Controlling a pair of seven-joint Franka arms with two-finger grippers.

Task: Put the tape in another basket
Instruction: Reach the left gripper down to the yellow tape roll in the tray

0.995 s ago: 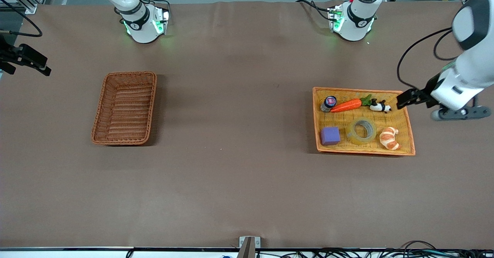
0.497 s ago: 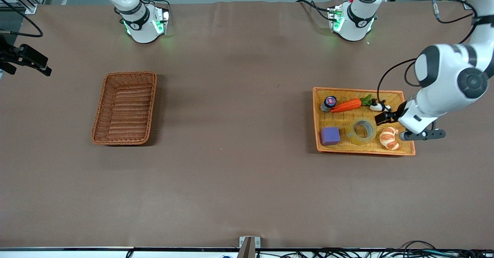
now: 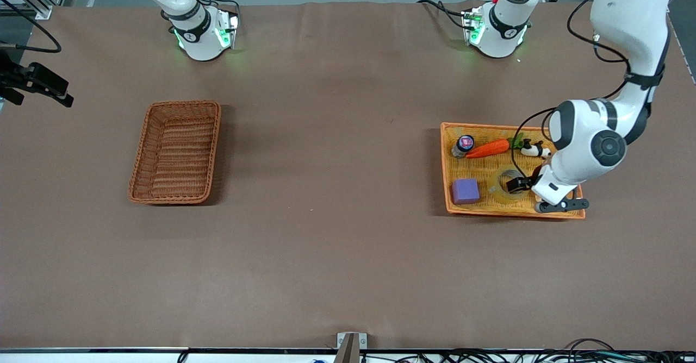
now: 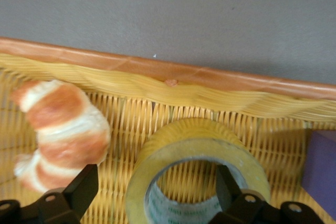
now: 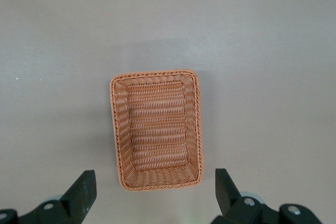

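The tape (image 3: 496, 185) lies flat in the yellow tray (image 3: 489, 126) toward the left arm's end of the table. My left gripper (image 3: 519, 185) is open and low over it. In the left wrist view the tape (image 4: 194, 135) sits between the fingers of my left gripper (image 4: 155, 177): one finger is between the tape and the croissant toy (image 4: 63, 124), the other is over the ring's hole. The reddish-brown basket (image 3: 175, 151) stands empty toward the right arm's end. My right gripper (image 5: 153, 178) is open and waits high over that basket (image 5: 156, 127).
The tray also holds a purple block (image 3: 465, 191) beside the tape, and a carrot toy (image 3: 488, 148), a small jar (image 3: 464, 144) and a panda toy (image 3: 535, 149) farther from the front camera. The left arm hides the croissant in the front view.
The left arm has swung in from beside the tray and lowered its open gripper onto the tape, and it now covers the croissant. The right arm has not moved.
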